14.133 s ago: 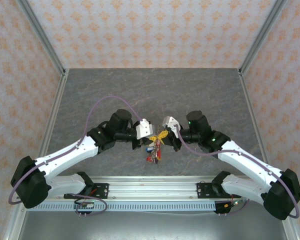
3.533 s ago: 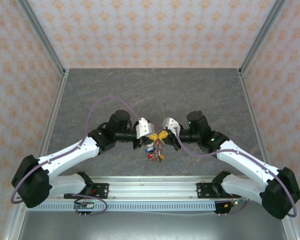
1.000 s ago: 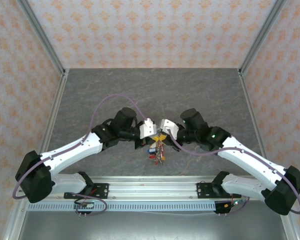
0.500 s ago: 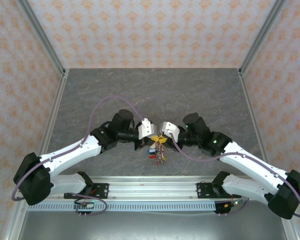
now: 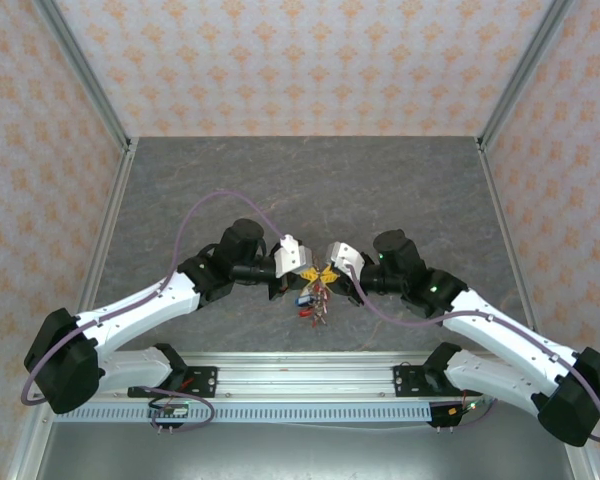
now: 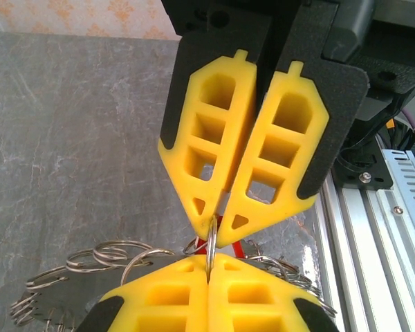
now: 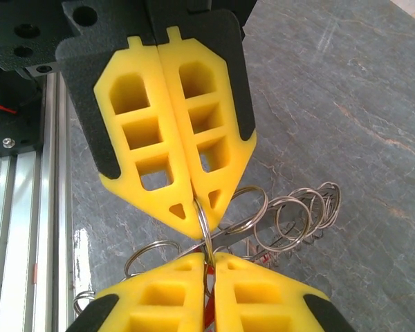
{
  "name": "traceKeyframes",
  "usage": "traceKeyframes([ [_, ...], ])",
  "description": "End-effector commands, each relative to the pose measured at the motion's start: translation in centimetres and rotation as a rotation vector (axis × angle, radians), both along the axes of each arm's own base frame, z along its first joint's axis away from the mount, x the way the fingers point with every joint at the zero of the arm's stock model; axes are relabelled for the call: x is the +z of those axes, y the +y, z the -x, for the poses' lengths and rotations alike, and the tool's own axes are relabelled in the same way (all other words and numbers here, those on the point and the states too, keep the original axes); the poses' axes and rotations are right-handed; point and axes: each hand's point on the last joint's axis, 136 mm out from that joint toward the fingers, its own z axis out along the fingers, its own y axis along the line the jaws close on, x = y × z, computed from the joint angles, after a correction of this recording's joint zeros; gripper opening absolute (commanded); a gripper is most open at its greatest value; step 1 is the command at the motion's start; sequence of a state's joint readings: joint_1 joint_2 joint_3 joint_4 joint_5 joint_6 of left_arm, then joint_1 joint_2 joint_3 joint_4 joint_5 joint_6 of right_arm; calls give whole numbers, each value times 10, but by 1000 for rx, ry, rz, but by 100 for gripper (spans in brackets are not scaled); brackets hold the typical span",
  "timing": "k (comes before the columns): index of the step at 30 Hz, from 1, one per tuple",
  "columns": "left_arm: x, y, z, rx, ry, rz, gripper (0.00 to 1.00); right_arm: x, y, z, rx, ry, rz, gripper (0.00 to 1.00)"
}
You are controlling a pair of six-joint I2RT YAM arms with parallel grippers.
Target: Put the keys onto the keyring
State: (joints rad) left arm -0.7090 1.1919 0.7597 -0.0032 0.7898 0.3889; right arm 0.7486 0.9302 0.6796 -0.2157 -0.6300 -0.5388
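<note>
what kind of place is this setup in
Probably a lab robot test cell, not a home: a grey stone-look table boxed in by patterned wall panels on aluminium posts, with the left arm and right arm bolted to an aluminium rail.

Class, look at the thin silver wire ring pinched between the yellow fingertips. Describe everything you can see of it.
The thin silvery wire ring looks like bare metal and is seen almost edge-on. It stands upright above the grey stone-patterned table, pinched by the shut yellow pads of the left gripper and between the slightly open pads of the right gripper, which meet tip to tip. Other wire rings sit close beside it.
</note>
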Motion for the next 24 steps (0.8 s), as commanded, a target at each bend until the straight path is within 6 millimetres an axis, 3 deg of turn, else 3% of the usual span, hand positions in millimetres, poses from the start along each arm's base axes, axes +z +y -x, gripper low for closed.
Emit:
traceKeyframes([
  [1, 42, -8, 0, -36, -91, 136, 0, 18, 16, 4, 57, 3, -124, 10],
  [8, 36, -10, 4, -62, -64, 140, 0, 31, 20, -4, 33, -41, -193, 10],
  [13, 31, -7, 2, -41, -71, 118, 0, 33, 15, -5, 29, -47, -161, 0],
  [17, 20, -2, -3, -19, -91, 28, 7, 33, 12, -6, 24, -50, -112, 0],
  [24, 2, 4, -4, -31, -96, -87, 9, 36, 12, -3, 50, -16, -44, 0],
])
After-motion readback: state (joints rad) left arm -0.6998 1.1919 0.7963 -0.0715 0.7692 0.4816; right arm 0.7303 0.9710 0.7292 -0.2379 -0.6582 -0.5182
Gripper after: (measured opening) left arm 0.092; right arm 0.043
